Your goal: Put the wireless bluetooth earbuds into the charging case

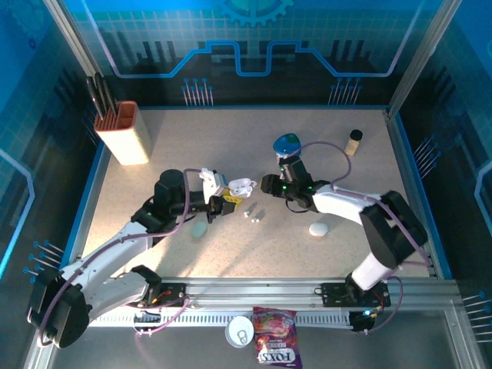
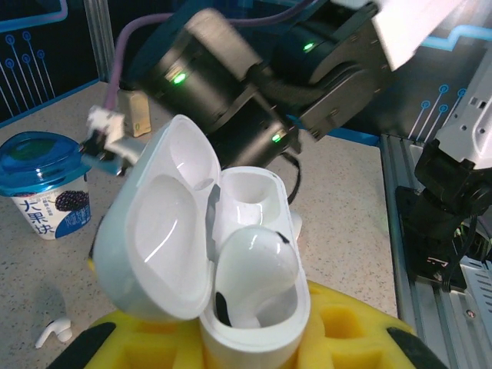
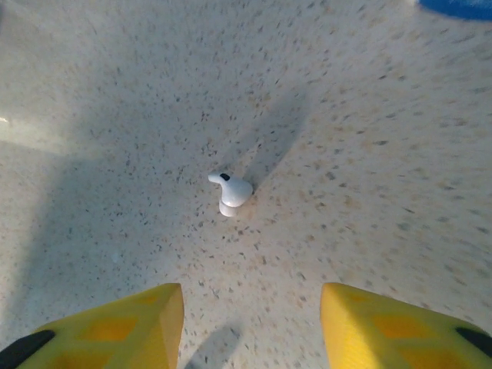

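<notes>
earbuds [image 1: 247,214] from above: two tiny white ones loose on the desk [image 1: 346,184], mid-scene, just near of the gap between the two grippers. left gripper [image 1: 223,205] clenched on the open charging case [image 1: 241,186], lid up. right gripper [image 1: 265,184] facing it from the right. teal case [image 1: 199,229] and white case [image 1: 318,228] lying well apart, nearer.

left wrist: charging case pinched between yellow pads [image 2: 338,323], lid swung left. one earbud [image 2: 257,265] already seated in the near well, rounded head up, stem sunk down, long axis roughly upright along the well. far well [image 2: 247,188] empty. another earbud on the desk at near left.

right wrist: jaws released and wide, nothing between. one loose earbud ahead on bare desk, lying on its side, long axis roughly left to right, dark spot up and left.

risks, as a judgement: rounded bud squirting out or rolling under an off-centre pinch; picked crosswise, stem failing to line up with the empty well; a hard push tipping the case in the left grip.
</notes>
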